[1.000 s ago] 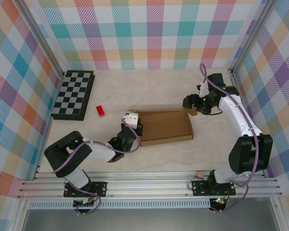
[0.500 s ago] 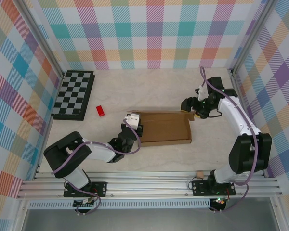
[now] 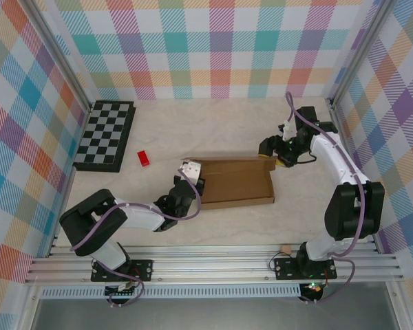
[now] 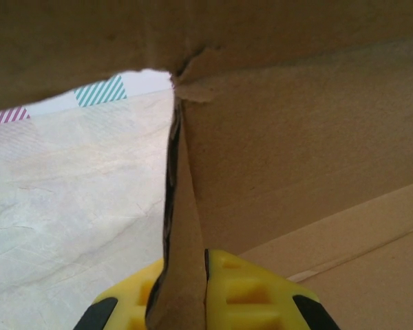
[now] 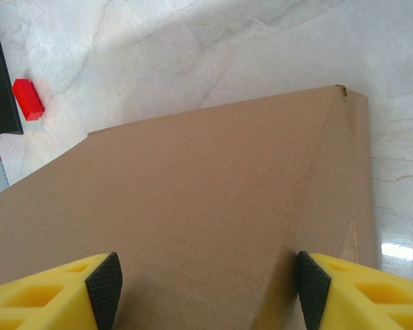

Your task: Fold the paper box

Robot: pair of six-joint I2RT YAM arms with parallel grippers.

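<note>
Looking across the counter (image 3: 213,124), I see the box (image 3: 237,184) lying near the middle, a shallow brown tray with its long sides running left to right and its walls partly raised. It looks light and thin to me, stiff enough along the flat panels but ready to bend at the scored creases, and easy to crush or tear if it is pinched hard; there is already a small ragged nick where two panels meet in the left wrist view. It would likely slide on the smooth marbled top when pushed, so one end needs pinning while the other is worked. The sensible holds are the upright edges: a thin wall taken between the fingers, close to a corner where the fold gives it some strength. The left gripper (image 3: 191,180) does just that, clenched on the left end wall (image 4: 182,227), which stands pinched between its yellow fingers. The right gripper (image 3: 277,158) sits at the far right corner with its fingers spread wide, the cardboard lying between them, released rather than pinching anything as far as I can judge. By count: one box, two grippers, one chessboard (image 3: 105,135) at the far left, one red block (image 3: 144,158) beside it, and one small brown scrap (image 3: 286,248) by the near rail.
</note>
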